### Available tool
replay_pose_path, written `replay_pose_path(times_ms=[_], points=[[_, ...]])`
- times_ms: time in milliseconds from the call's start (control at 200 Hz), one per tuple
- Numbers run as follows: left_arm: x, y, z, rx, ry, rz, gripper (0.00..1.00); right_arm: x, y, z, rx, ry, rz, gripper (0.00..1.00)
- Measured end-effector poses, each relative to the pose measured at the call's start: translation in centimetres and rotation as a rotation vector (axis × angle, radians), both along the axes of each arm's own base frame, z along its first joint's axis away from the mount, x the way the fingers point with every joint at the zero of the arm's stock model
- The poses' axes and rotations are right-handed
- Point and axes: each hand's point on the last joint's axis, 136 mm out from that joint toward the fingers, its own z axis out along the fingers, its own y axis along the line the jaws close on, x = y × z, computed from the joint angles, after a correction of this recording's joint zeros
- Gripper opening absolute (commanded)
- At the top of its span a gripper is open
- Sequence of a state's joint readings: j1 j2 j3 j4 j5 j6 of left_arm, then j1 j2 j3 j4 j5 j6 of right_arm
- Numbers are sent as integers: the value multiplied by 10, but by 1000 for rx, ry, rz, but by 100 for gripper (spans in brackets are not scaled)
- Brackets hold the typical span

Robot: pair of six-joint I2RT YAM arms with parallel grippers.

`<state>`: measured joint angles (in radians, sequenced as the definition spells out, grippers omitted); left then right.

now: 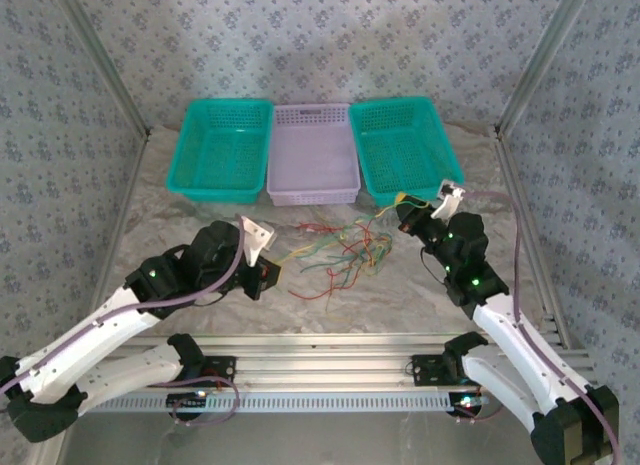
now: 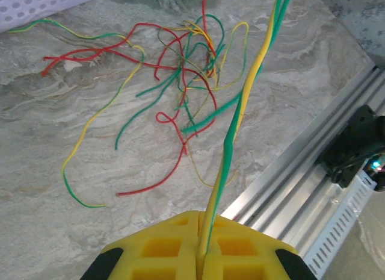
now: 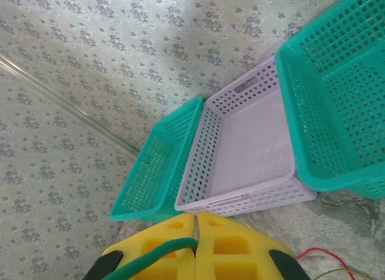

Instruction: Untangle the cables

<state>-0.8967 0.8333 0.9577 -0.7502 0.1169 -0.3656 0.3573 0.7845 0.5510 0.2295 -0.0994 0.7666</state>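
Drawing strands out of the knot is the step you are working on, judging by how both arms are gripping. Your left gripper (image 2: 200,224) is clamping tight on a yellow-and-green pair (image 2: 237,120) that is running taut from its pads toward the far side. The rest of the cables (image 1: 338,251) are lying in a loose snarl on the marble table (image 1: 180,225) between the two arms, just near of the lavender basket (image 1: 313,155). Your right gripper (image 3: 196,220) is pinching shut on a green cable (image 3: 157,251) and hanging by the near corner of the right teal basket (image 1: 405,145). You cannot be telling whether that green one belongs to the pair on the left. Red, green and yellow strands are crossing thickly at the middle of the heap, so the task is looking far from done. For the next move you are likely needing to ease the two grips apart slowly, left arm nearward and right arm farther right. Be watching whether the held strands are sliding free or dragging the whole knot along. If the knot is lifting, you are better off releasing one end and regripping closer to the crossing
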Motion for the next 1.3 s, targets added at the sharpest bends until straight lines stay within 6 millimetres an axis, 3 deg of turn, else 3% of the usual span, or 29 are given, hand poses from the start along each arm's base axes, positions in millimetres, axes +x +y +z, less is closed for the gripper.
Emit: replay_pose_path(times_ms=[250,415,625,804,929,1069,1299], points=[[-20,7,-4,-5,83,-33,0,3,-29,-1,-50,26,-136,0],[-29,11,1,-15,108,-39,0,3,-38,-3,-69,44,-173,0],[-22,30,28,-40,18,45,0,-1,-51,5,-83,60,-230,0],[-9,44,33,-26,-33,146,0,-2,-64,8,-98,87,-291,0],[-4,75,23,71,-44,269,0,0,-118,-2,-140,137,-535,0],[6,109,26,139,-91,427,0,-7,-151,-9,-181,175,-693,0],[17,154,43,220,-179,621,0,-15,-175,-8,-221,184,-823,0]])
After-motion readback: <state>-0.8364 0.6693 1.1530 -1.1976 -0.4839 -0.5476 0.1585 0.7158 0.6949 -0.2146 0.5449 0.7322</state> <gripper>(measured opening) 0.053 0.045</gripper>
